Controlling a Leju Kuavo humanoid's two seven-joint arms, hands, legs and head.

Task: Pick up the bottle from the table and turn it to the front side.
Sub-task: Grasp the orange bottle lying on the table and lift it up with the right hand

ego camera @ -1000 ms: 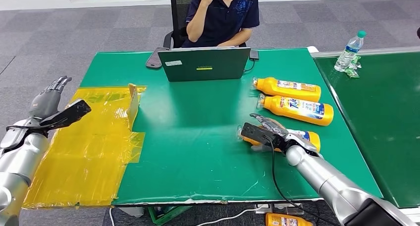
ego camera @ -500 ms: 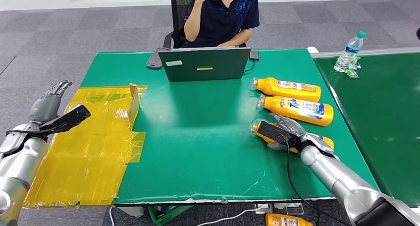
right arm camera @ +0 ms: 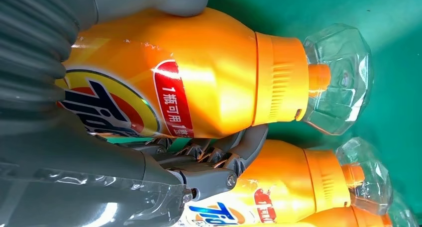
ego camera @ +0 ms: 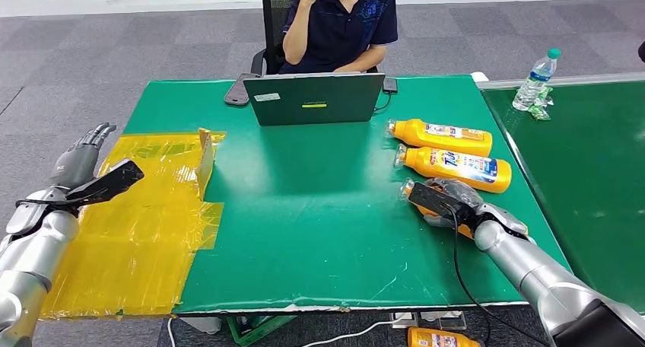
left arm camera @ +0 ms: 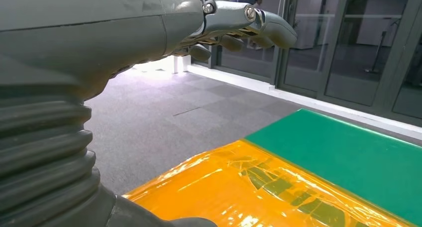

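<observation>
On the green table (ego camera: 304, 233), at its right side, your right hand (ego camera: 449, 202) is wrapped around the nearest orange bottle (right arm camera: 199, 82) (clear cap, label showing), just beside two more bottles (ego camera: 449, 151). Your left hand (ego camera: 80, 160) hovers by the yellow sheet (ego camera: 144, 233), fingers apart, holding nothing.

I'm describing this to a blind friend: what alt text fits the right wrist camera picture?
An orange bottle with a clear cap, lying on a green table, is gripped by the robot's grey right hand, its fingers wrapped round the label. A second orange bottle lies right beside it.
</observation>
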